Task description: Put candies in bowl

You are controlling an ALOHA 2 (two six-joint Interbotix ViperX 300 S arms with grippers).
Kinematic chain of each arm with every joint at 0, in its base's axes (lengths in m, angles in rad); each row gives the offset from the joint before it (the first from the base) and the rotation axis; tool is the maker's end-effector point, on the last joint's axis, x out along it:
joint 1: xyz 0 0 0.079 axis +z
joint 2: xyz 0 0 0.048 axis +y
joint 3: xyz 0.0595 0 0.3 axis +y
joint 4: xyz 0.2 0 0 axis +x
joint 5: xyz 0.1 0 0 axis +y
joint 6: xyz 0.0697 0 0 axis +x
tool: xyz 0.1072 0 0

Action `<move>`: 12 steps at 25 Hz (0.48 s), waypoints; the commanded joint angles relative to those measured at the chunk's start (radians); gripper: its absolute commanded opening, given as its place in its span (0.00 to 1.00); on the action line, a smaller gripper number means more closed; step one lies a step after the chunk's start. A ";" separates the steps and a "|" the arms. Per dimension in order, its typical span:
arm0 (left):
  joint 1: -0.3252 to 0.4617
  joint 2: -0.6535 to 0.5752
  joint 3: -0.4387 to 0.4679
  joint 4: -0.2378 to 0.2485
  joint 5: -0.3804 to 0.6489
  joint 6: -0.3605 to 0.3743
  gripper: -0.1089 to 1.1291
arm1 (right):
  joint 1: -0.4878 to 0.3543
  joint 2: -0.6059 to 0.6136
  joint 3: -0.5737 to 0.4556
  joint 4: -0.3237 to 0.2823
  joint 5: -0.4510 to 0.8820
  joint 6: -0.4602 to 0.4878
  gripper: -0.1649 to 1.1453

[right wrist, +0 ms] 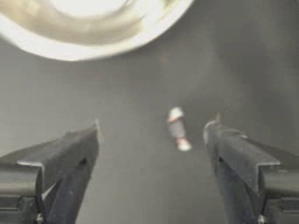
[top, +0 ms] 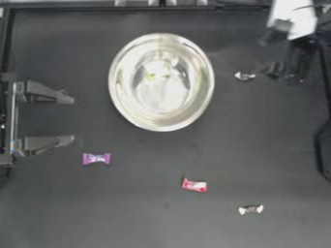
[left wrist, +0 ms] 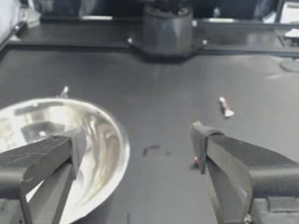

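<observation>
- Top view has the bowl (top: 161, 81) sitting a bit up from the middle of the dark surface (top: 129, 203); there's a small green candy (top: 150, 76) already inside it, looks like it's near the centre of the shiny bottom
- right claw (top: 289, 69) is up in the far right corner, just beside a silvery-white candy (top: 244, 75) that lies between it and the bowl's rim; not touching it as far as I can see
- right wrist view backs that up: jaws spread wide, nothing gripped, and that same silvery candy (right wrist: 177, 128) lies on the surface between the two tips, closer to one of them; the bowl (right wrist: 88, 30) is just beyond
- left claw (top: 65, 119) is parked at the left edge, jaws wide apart and holding nothing; in the left wrist view it just looks across the surface with the bowl (left wrist: 111, 144) off to one side
- still out on the surface: purple candy (top: 96, 158) near the left claw's lower jaw; red-pink candy (top: 194, 185) below the bowl; second silvery-white candy (top: 251, 209) further toward the lower right; all well apart from each other
</observation>
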 commanded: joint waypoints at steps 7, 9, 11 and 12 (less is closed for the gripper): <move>-0.003 0.017 -0.012 -0.009 -0.006 -0.002 0.90 | -0.052 0.213 -0.084 -0.026 0.029 -0.078 0.88; -0.003 0.018 -0.012 -0.012 -0.006 0.000 0.90 | -0.055 0.247 -0.086 -0.041 0.025 -0.078 0.88; -0.003 0.017 -0.012 -0.012 -0.006 0.000 0.90 | -0.058 0.282 -0.092 -0.044 0.021 -0.081 0.88; -0.003 0.017 -0.012 -0.012 -0.006 -0.002 0.90 | -0.057 0.305 -0.095 -0.048 0.020 -0.083 0.88</move>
